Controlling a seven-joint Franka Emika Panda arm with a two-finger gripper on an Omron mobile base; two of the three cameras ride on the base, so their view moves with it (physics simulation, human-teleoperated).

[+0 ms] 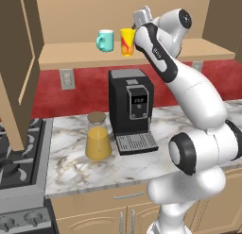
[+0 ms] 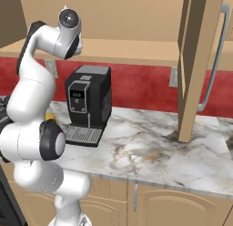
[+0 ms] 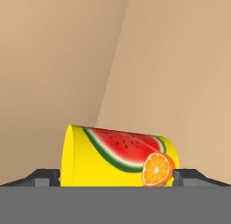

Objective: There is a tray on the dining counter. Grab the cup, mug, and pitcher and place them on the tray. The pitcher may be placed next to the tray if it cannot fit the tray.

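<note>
**Tool spread around the cup on the wall shelf**

Left base view: the arm reaches up to a tan wall shelf [image 1: 71, 56]. The cup [image 1: 126, 41], yellow with red-orange marks, stands upright on that shelf, and the teal mug [image 1: 106, 40] stands just beside it on the side away from the arm, handle pointing away from the cup. The wrist covers the cup's arm-side edge, so the fingers themselves are hidden here.

Hand view: the tool [image 3: 116, 175] has its two dark tips wide apart, one at each side of the cup [image 3: 118, 156]. The cup lies sideways in this rolled view, showing a watermelon slice and an orange slice on yellow. Whether the tips touch its wall cannot be told; small gaps seem to show at both sides.

Left base view again: the pitcher [image 1: 98, 136], with orange liquid and a tan lid, stands on the marble bench [image 1: 71, 169] just beside a black coffee machine [image 1: 131, 110]. A stove [image 1: 19, 181] is cut off at the frame's edge.

Right base view: the arm's elbow and upper links block the shelf's contents; the coffee machine [image 2: 88, 104] and a long stretch of marble bench [image 2: 150, 152] show. An open cabinet door [image 2: 200, 65] with a long grey handle hangs over the bench.

Room: red backsplash, wall outlets, tan cabinets below the marble.
</note>
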